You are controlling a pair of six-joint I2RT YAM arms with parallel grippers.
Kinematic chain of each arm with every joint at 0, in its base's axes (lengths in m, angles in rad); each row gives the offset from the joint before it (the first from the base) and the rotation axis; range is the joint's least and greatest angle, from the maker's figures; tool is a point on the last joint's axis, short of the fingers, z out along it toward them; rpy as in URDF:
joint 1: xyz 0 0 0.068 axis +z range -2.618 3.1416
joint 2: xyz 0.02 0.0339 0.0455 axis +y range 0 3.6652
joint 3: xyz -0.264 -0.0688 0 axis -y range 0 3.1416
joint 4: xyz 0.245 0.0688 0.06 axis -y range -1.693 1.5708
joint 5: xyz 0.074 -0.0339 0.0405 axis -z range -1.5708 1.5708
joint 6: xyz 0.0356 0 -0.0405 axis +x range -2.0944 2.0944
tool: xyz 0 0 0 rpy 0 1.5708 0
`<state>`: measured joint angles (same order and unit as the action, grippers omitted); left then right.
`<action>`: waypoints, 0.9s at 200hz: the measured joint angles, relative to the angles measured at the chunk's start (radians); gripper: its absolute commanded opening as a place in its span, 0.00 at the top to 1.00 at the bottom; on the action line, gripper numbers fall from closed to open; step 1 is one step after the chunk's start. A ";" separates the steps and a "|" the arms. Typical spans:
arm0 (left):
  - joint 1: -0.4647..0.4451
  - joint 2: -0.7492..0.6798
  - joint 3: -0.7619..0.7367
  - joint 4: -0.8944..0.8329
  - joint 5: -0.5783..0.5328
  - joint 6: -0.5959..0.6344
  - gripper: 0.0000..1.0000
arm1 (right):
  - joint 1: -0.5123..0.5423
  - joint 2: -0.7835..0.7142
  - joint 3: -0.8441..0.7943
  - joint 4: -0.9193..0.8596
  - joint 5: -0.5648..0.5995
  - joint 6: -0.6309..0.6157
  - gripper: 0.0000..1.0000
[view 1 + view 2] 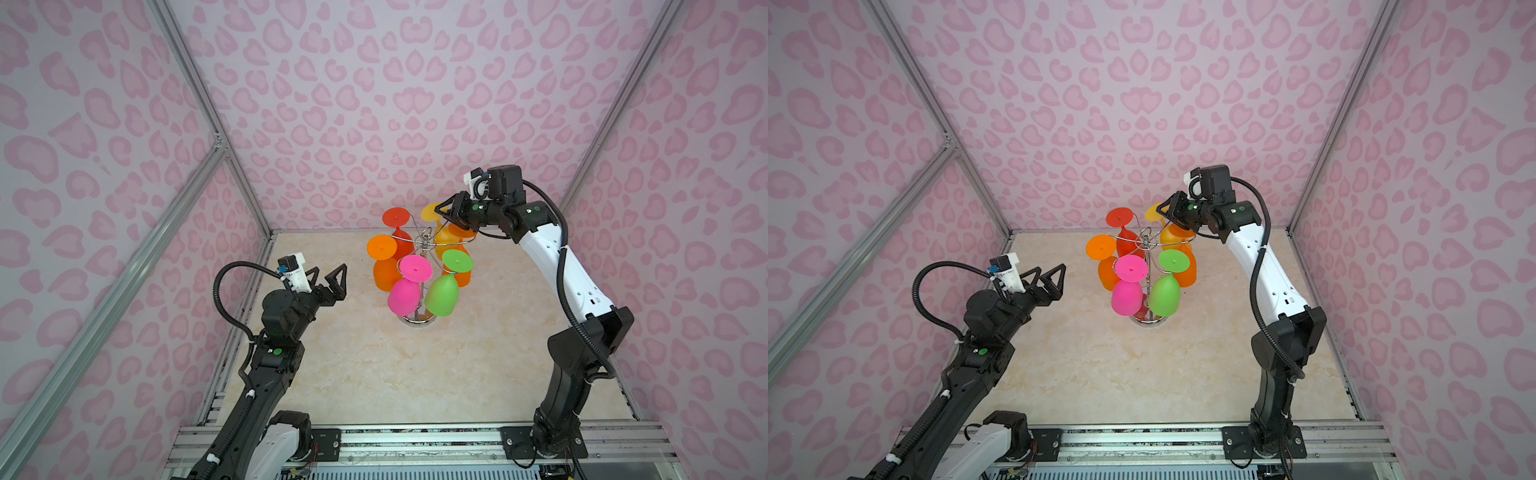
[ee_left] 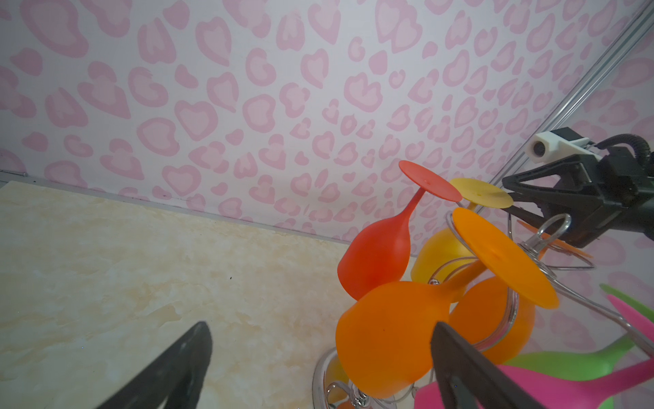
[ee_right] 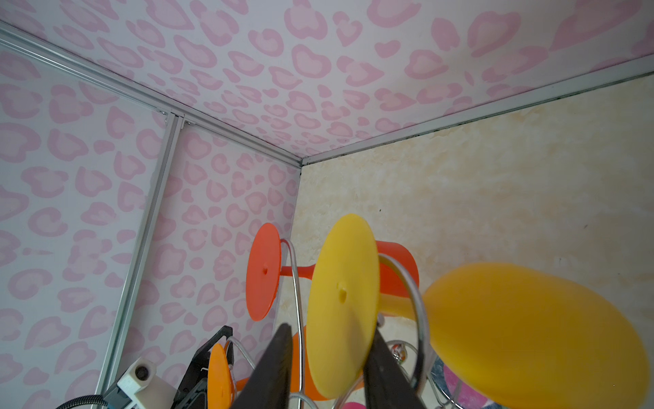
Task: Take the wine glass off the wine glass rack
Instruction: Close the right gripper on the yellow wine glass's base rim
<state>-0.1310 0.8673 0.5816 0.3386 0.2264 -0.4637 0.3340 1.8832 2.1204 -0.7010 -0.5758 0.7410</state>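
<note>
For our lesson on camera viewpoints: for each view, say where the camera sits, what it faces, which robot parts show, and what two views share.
Both top views: high above the near edge, looking down on the wine glass rack and table; both arms, left gripper and right gripper show.
Left wrist: on the left arm, facing the orange wine glass; its open fingers show.
Right wrist: on the right arm, facing the yellow wine glass's foot; its fingers flank it.
Shared: both wrist views show the red wine glass.
</note>
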 measured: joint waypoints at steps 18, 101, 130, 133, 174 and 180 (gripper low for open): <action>0.000 -0.001 -0.001 0.000 0.000 0.000 0.02 | 0.000 0.000 0.000 -0.002 0.010 0.000 0.70; 0.000 -0.001 -0.002 0.000 -0.002 -0.006 0.02 | 0.000 -0.015 -0.026 0.002 0.050 0.005 0.84; -0.001 -0.002 -0.002 0.000 -0.002 -0.007 0.02 | 0.000 -0.016 -0.030 0.003 0.052 0.008 0.89; -0.001 -0.002 -0.002 0.000 -0.002 -0.007 0.02 | 0.000 -0.016 -0.031 0.005 0.052 0.008 0.89; -0.001 -0.007 -0.002 0.000 -0.002 -0.007 0.02 | 0.000 -0.022 -0.047 0.025 0.056 0.010 0.97; -0.001 -0.007 -0.002 0.000 -0.002 -0.007 0.02 | 0.000 -0.023 -0.049 0.028 0.056 0.011 0.98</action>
<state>-0.1318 0.8600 0.5797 0.3389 0.2241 -0.4706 0.3340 1.8603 2.0712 -0.6731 -0.5198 0.7525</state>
